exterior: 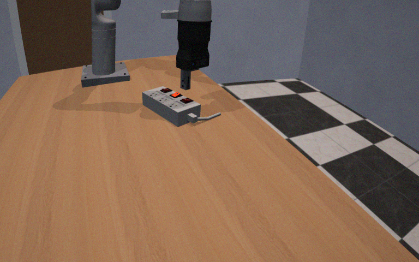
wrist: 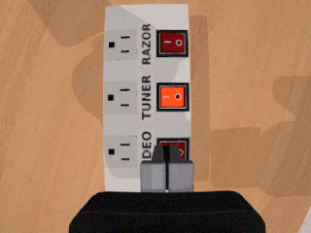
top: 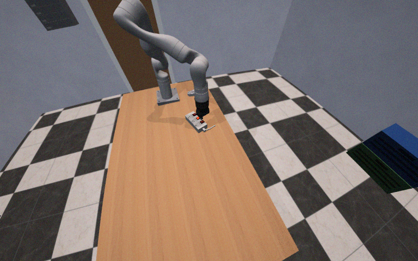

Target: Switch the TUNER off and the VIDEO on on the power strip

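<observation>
The grey power strip (top: 193, 122) (exterior: 166, 106) (wrist: 126, 91) lies flat and right way up on the wooden table (top: 184, 190) (exterior: 123, 191). In the wrist view its three rocker switches read RAZOR (wrist: 173, 43), TUNER (wrist: 173, 97) and VIDEO (wrist: 175, 148). TUNER (exterior: 176, 94) glows bright orange. RAZOR and VIDEO are dark red. My gripper (top: 200, 117) (exterior: 185, 86) (wrist: 166, 160) is shut with nothing between the fingers. It points straight down and hangs a little above the VIDEO switch, whose near part the fingertips hide in the wrist view.
The strip's short cord stub (top: 210, 127) (exterior: 210, 116) sticks out toward the table's right edge. The arm's base (top: 167, 98) (exterior: 105, 75) stands at the far end of the table. Checkered floor lies to the right, where a blue and green box (top: 388, 156) sits.
</observation>
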